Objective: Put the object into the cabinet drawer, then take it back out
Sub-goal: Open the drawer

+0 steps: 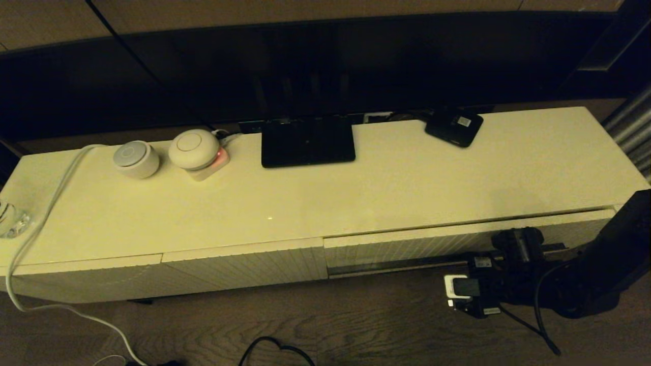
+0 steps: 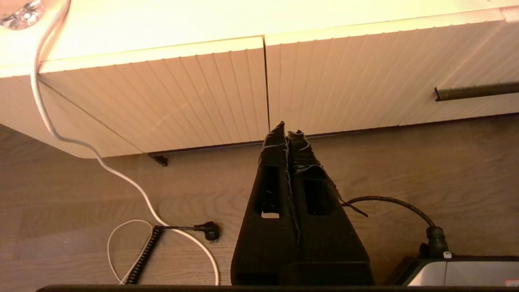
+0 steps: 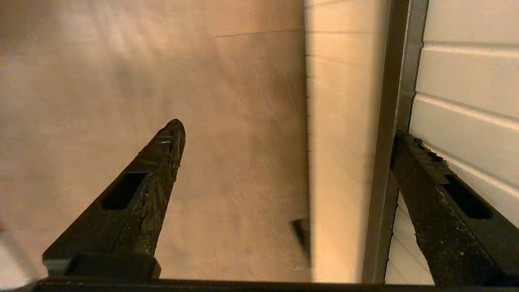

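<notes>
The black umbrella is out of view in every frame. The cabinet drawer [image 1: 432, 243] is the wide ribbed cream front on the right, and it looks slightly open. Its long dark slot handle [image 1: 396, 265] runs along the lower part. My right gripper [image 1: 478, 267] is at the handle's right portion and open [image 3: 284, 138]. One of its fingers [image 3: 429, 178] lies against the handle bar [image 3: 395, 121] and the ribbed front; the other finger [image 3: 162, 162] hangs over the floor. My left gripper [image 2: 287, 129] is shut on nothing, low over the floor before the cabinet; the drawer handle [image 2: 474, 91] is off to its side.
On the cabinet top [image 1: 381, 188] stand a small flat black box with a white label [image 1: 454, 127], a black screen base [image 1: 307, 141], two round white devices [image 1: 136, 158] [image 1: 194, 149] and a glass piece [image 1: 12, 221]. A white cable [image 1: 35, 223] trails onto the floor, where other cables lie.
</notes>
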You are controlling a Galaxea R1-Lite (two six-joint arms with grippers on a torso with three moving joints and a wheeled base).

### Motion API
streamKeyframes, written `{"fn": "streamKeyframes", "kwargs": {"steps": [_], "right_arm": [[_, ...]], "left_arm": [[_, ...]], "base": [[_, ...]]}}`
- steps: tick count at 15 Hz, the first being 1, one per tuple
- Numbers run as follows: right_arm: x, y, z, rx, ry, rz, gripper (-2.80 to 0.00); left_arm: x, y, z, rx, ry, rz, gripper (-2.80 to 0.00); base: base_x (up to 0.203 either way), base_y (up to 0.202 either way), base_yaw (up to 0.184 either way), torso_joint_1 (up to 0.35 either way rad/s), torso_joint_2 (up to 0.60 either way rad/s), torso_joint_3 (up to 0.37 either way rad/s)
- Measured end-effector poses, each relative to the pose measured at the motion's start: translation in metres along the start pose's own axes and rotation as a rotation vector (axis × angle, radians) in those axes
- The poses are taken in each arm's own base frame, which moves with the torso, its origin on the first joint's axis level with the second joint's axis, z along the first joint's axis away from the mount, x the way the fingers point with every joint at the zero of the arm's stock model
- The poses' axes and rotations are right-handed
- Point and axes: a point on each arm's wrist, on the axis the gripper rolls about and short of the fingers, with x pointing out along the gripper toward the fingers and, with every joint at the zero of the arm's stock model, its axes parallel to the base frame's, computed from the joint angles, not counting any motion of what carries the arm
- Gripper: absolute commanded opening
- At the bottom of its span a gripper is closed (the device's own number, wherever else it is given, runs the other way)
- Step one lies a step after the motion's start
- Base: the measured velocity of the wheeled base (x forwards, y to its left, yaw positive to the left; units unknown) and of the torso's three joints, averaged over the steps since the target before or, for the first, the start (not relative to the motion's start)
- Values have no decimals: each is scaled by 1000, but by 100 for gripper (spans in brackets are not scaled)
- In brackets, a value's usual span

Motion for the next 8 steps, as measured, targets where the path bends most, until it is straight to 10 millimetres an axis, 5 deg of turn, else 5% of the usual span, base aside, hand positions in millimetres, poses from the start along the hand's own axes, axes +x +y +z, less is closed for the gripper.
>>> {"fn": "streamKeyframes", "kwargs": {"steps": [8], "right_arm": [[-8,40,-2,15,-37,96,0]], "left_arm": [[0,0,0,0,0,0,-280]], "base": [[0,0,0,0,0,0]]}}
